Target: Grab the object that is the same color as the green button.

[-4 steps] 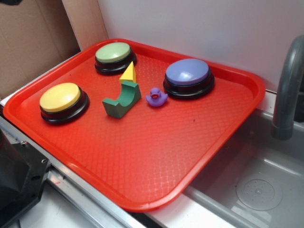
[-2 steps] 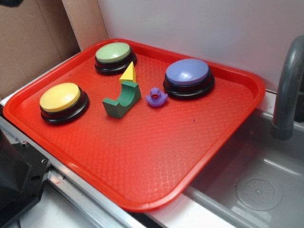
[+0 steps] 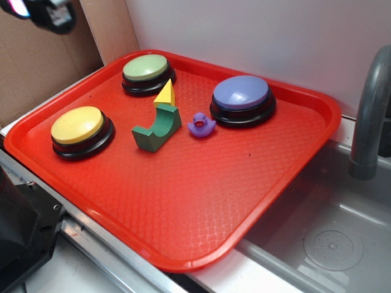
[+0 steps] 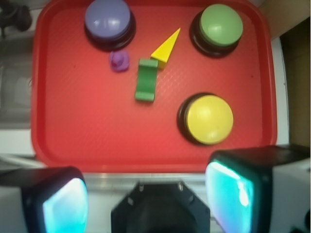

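The dark green arch-shaped block [image 3: 157,129] [image 4: 146,79] stands near the middle of the red tray [image 3: 201,213] [image 4: 87,141], its curved scoop facing up. The pale green button [image 3: 145,67] [image 4: 221,25] sits at the tray's far left corner. My gripper [image 3: 43,12] [image 4: 146,194] hovers high above, off the tray's left side, open, with nothing between its fingers. In the wrist view its two teal pads [image 4: 65,206] frame the tray's near edge, far from the block.
A yellow wedge [image 3: 165,93] [image 4: 165,48] touches the block's far end. A purple duck [image 3: 201,124] [image 4: 119,61] stands beside it. A yellow button [image 3: 77,124] [image 4: 209,119] and a blue-purple button [image 3: 241,93] [image 4: 107,18] also sit on the tray. A grey sink [image 3: 330,238] with a faucet [image 3: 371,116] lies to the right.
My gripper has come into the exterior view at the top left corner. Nothing on the tray has moved.
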Action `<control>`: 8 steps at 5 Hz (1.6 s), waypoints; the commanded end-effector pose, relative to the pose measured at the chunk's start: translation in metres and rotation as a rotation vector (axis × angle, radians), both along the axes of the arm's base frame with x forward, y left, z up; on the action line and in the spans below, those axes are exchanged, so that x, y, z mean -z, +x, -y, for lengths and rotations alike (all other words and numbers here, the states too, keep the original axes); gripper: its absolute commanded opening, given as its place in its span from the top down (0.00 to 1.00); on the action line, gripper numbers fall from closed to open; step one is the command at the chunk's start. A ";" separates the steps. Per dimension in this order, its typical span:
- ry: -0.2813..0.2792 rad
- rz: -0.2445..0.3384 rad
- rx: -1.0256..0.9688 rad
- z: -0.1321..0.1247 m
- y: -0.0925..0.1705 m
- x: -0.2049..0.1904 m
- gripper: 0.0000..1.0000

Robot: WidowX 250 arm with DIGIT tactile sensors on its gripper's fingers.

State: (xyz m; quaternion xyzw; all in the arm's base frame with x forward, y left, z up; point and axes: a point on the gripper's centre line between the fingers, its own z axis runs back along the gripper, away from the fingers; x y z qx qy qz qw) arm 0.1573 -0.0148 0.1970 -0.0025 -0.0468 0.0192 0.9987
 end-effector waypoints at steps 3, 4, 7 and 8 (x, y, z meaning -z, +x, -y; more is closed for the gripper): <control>-0.009 0.011 -0.093 -0.010 0.064 0.098 0.00; -0.019 -0.014 -0.094 -0.010 0.068 0.119 0.00; -0.019 -0.086 -0.080 -0.006 0.069 0.160 0.00; -0.023 -0.117 -0.084 -0.008 0.065 0.172 0.00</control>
